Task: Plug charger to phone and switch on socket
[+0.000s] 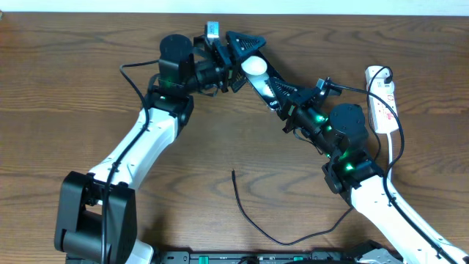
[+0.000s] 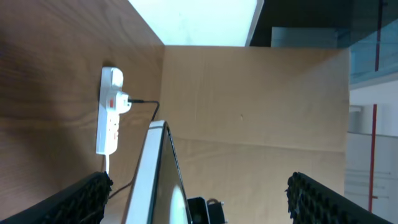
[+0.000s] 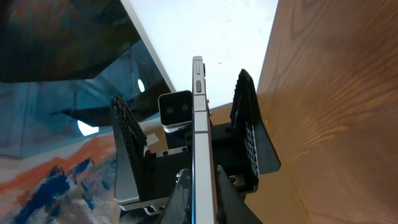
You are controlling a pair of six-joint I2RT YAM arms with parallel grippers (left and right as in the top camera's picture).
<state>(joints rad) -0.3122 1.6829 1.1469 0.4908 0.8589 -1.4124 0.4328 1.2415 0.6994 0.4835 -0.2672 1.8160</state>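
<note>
I have one wooden table [image 1: 66,88] under the rig. Its far edge runs along the top of the overhead view, and the widest bare wood lies on the left side and across the near centre. There are two arms: the left arm [image 1: 139,143] reaches in from the near left corner and the right arm [image 1: 381,198] from the near right, and they meet high over the far middle of the table. I count one socket [image 1: 382,103], a white strip lying flat close to the right edge, with its thick white cord [image 1: 399,147] trailing towards me beside the right arm. One charger [image 1: 253,220] loops thin and black over the near centre. I cannot follow the cable under the right arm, though a black lead is plugged into the far end of the strip. There is one phone [image 1: 258,73], off the table and slanted between the two wrists. The right gripper [image 1: 281,97] is clamped on its lower end. The left gripper [image 1: 245,61] stands spread wide around its upper end, and from the right wrist I see a gap at each pad. The plug tip [image 1: 233,173] lies free on the wood, well apart from the phone
</note>
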